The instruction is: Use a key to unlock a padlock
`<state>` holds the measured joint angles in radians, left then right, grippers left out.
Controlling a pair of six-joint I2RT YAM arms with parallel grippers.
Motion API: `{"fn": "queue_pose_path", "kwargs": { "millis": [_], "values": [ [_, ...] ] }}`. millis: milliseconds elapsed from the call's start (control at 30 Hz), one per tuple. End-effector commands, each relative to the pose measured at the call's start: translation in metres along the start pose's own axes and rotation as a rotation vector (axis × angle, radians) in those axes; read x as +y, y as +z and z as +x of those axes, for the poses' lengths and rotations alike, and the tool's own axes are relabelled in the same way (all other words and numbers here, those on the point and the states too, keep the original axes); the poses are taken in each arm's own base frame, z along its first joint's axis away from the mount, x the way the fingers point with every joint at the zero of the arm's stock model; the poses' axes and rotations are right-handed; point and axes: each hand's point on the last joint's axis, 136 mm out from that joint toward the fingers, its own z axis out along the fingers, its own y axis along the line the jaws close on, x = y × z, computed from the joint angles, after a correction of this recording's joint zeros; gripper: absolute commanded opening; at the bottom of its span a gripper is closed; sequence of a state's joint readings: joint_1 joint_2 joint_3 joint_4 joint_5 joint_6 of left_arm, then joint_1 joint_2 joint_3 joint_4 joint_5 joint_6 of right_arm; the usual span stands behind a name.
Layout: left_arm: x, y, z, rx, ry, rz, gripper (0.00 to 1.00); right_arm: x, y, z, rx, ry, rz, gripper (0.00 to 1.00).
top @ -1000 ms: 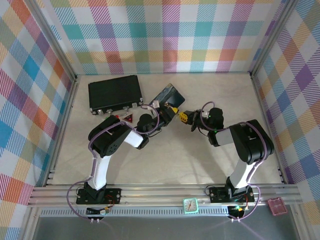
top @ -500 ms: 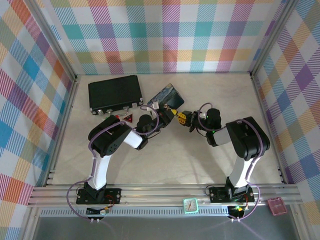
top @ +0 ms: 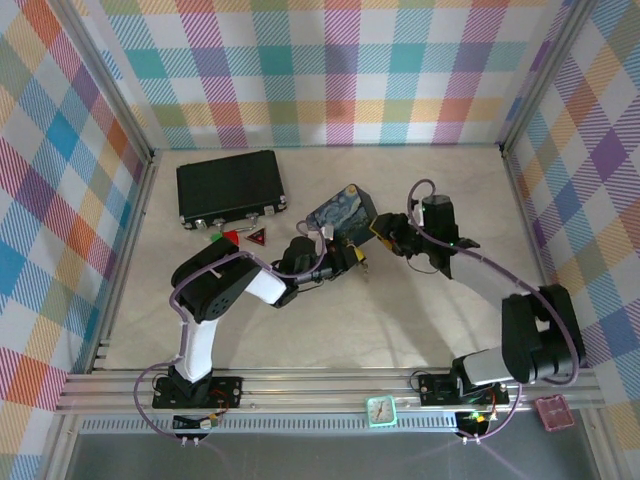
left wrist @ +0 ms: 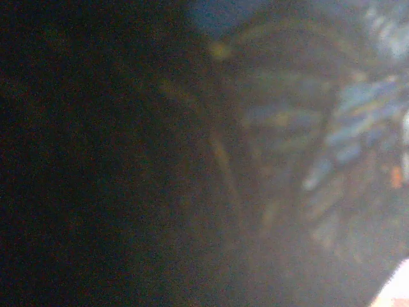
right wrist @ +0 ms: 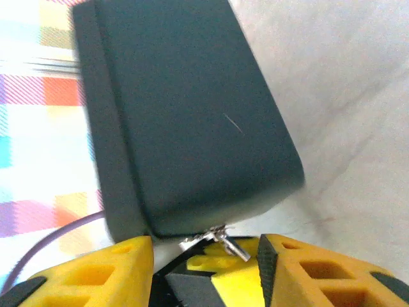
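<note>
Key (right wrist: 215, 239), thin bright silver sliver, lies within left end effector

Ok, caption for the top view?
The left tool and right tool crowd the blue painted tin; black case lies at back left.

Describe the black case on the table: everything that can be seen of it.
The black case is a flat, dark rectangle with silver trim and small latches along its near long edge. It lies shut and flat on the table, slightly skewed, at the far left near the checked walls. A red triangle lies in front of it, apart; nothing rests on it.
</note>
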<state>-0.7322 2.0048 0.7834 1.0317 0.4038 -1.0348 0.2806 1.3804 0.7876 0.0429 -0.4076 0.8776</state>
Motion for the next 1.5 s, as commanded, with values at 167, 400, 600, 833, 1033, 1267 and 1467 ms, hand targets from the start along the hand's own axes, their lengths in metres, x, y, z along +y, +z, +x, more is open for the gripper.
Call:
{"fn": "queue_pose_path", "kwargs": {
  "millis": [167, 400, 600, 833, 1033, 1267, 1467],
  "values": [
    [0.021, -0.009, 0.022, 0.127, 0.056, -0.254, 0.0, -0.037, -0.034, 0.005, -0.012, -0.296, 0.255, 0.52],
    [0.026, -0.009, 0.015, 0.12, 0.077, -0.374, 0.0, -0.047, -0.04, 0.009, -0.043, -0.298, 0.276, 0.53],
    [0.023, -0.003, 0.009, 0.096, 0.092, -0.402, 0.0, -0.055, -0.046, 0.013, -0.06, -0.296, 0.299, 0.53],
    [0.021, 0.005, 0.003, 0.066, 0.093, -0.423, 0.06, -0.062, -0.054, 0.016, -0.07, -0.29, 0.333, 0.53],
    [0.013, -0.011, -0.002, 0.028, 0.094, -0.445, 0.49, -0.052, -0.041, 0.032, -0.001, -0.326, 0.287, 0.54],
    [0.015, -0.064, -0.011, -0.057, 0.054, -0.462, 0.64, -0.036, -0.012, 0.056, 0.096, -0.471, 0.322, 0.56],
    [0.026, -0.116, -0.04, -0.176, 0.003, -0.488, 0.67, -0.035, 0.015, 0.071, 0.178, -0.602, 0.491, 0.56]
  ]
}}
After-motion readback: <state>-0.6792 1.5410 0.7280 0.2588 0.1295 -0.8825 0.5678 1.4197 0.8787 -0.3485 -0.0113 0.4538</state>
